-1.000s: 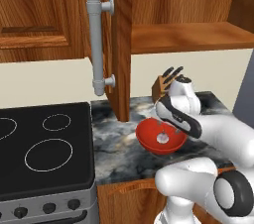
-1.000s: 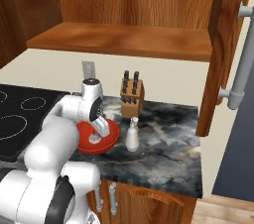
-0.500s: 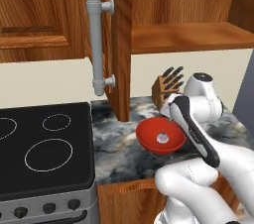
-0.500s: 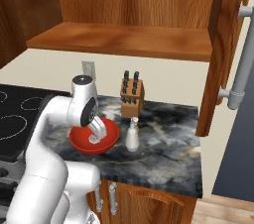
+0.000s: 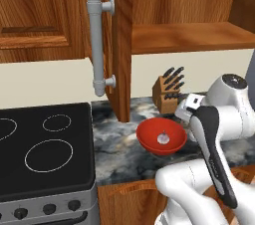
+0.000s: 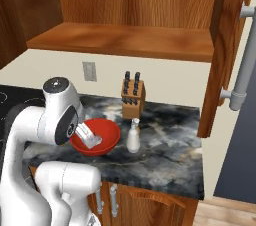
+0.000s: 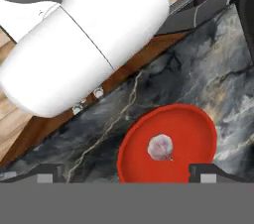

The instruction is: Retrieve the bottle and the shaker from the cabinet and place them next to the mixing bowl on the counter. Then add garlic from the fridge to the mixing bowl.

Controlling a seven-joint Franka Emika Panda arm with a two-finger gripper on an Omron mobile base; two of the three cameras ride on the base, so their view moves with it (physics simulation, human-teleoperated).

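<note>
Garlic (image 7: 160, 146) lies loose in the red mixing bowl (image 7: 198, 124) on the tabletop (image 6: 165, 150), off to the side of my hand (image 6: 89, 137). I see the fingers spread wide, grasping nothing, the shaker (image 6: 133, 136) just beside the bowl.

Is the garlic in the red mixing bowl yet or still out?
In. The garlic lies loose at the bottom of the red mixing bowl, and the fingers stand wide apart, holding nothing.
</note>
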